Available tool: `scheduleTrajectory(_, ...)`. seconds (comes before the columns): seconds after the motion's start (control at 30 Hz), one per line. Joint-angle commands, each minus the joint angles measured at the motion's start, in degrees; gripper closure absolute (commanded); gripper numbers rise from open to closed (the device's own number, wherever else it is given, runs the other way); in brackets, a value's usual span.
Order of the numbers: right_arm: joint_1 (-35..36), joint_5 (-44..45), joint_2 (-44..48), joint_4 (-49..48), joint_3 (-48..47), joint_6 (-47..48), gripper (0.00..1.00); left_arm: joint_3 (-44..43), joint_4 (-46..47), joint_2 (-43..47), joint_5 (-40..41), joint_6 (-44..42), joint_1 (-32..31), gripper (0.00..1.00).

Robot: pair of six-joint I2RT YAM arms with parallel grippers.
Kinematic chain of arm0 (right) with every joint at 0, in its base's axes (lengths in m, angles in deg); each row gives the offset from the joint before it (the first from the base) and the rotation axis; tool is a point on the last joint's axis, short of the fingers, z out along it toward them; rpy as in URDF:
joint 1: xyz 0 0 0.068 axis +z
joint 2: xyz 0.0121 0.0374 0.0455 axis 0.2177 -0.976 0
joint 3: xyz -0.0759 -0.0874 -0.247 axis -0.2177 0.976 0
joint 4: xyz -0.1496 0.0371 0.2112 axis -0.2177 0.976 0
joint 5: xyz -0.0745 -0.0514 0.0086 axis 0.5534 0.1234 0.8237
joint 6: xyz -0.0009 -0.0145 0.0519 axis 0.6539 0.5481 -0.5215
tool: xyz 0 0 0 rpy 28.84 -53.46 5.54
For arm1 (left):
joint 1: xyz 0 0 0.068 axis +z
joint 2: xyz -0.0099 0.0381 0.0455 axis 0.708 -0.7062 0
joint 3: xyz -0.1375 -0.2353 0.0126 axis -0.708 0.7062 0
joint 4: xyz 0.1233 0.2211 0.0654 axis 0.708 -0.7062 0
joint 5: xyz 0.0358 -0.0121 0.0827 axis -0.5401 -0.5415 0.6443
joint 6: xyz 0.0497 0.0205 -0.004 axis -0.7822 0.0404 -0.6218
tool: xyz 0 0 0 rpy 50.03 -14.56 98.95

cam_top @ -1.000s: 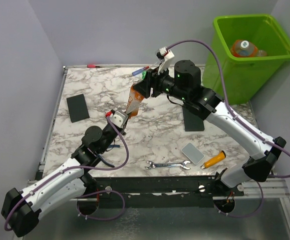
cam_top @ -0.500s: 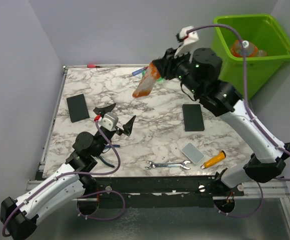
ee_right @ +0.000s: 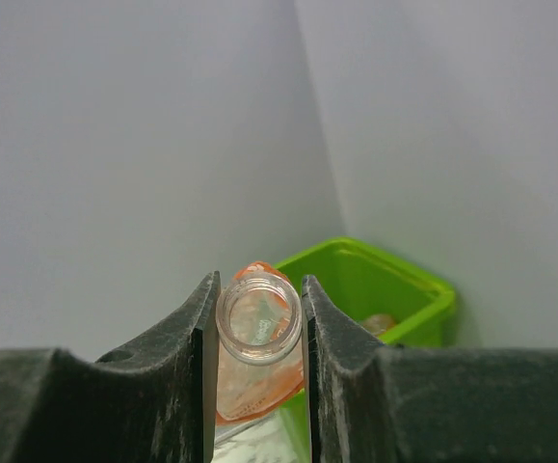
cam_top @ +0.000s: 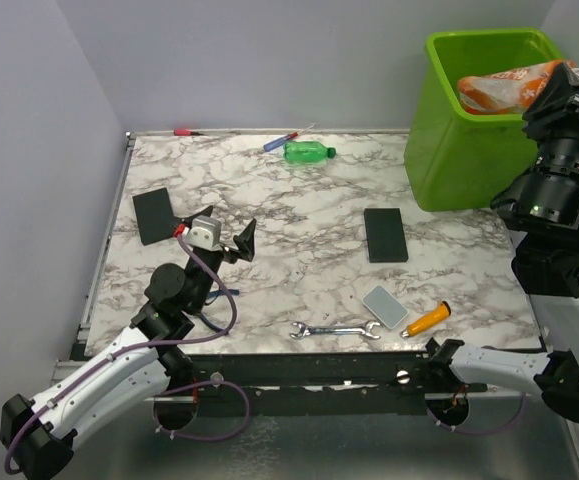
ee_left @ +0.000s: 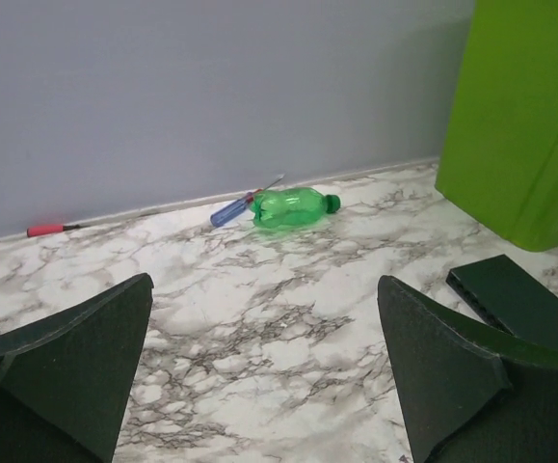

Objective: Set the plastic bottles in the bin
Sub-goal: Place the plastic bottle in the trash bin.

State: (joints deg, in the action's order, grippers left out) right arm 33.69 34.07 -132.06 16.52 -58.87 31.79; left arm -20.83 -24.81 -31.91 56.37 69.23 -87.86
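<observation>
In the last second the right gripper (ee_right: 259,294) has swung the orange bottle (cam_top: 494,88) from mid-counter to above the lime-green bin (cam_top: 464,150) off the far right corner. It is clamped on the bottle's neck — only the drop remains. The left gripper (cam_top: 219,236), splayed and empty, has drawn back. One green bottle (cam_top: 307,152) waits by the far edge.

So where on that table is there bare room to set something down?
The widest bare tabletop is mid-table, between the left black slab and right black slab, nearer than the green bottle. Crowded: front right, with wrench, grey slab and orange-handled screwdriver; the left gripper hovers front left.
</observation>
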Motion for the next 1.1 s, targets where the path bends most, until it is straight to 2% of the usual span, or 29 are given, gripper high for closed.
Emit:
scheduleTrajectory(0.0, -2.9, 6.7, -1.1, -17.0, 5.1, 15.9, 1.00, -0.7, -0.8, -0.3, 5.7, 2.9, -0.2, 0.01)
scheduleTrajectory(0.07, -8.0, 4.8, -2.8, -10.8, 2.6, 9.7, 1.00, -0.8, -0.9, -0.6, 5.0, 3.8, -0.1, 0.01)
scheduleTrajectory(0.17, -18.3, 0.2, -8.2, 7.0, -6.2, -5.7, 1.00, -0.9, -0.9, -0.8, 3.9, 4.6, -0.1, 0.01)
scheduleTrajectory(0.23, -24.2, -2.4, -12.4, 15.1, -11.6, -12.7, 1.00, -0.9, -1.1, -0.5, 3.5, 4.6, -0.2, 0.01)
scheduleTrajectory(0.5, -33.9, -7.6, -22.0, 30.1, -17.5, -30.1, 1.00, -0.6, -1.7, 0.8, 4.1, 3.9, -0.1, 0.01)
scheduleTrajectory(0.63, -39.5, -12.9, -24.2, 39.3, -17.7, -42.9, 1.00, -0.6, -1.6, 0.2, 3.5, 4.2, -0.2, 0.01)
scheduleTrajectory(0.73, -41.5, -15.7, -24.3, 39.4, -14.2, -47.0, 1.00, -0.6, -1.6, -0.1, 3.1, 4.4, -0.1, 0.01)
scheduleTrajectory(0.93, -44.5, -16.4, -25.2, 28.0, -7.7, -47.4, 1.00, -0.6, -1.5, -1.5, 2.9, 4.4, -0.1, 0.01)
scheduleTrajectory(1.07, -45.6, -15.3, -30.8, 23.5, -12.7, -44.6, 1.00, -0.7, -1.5, -2.4, 3.0, 4.2, -0.1, 0.01)
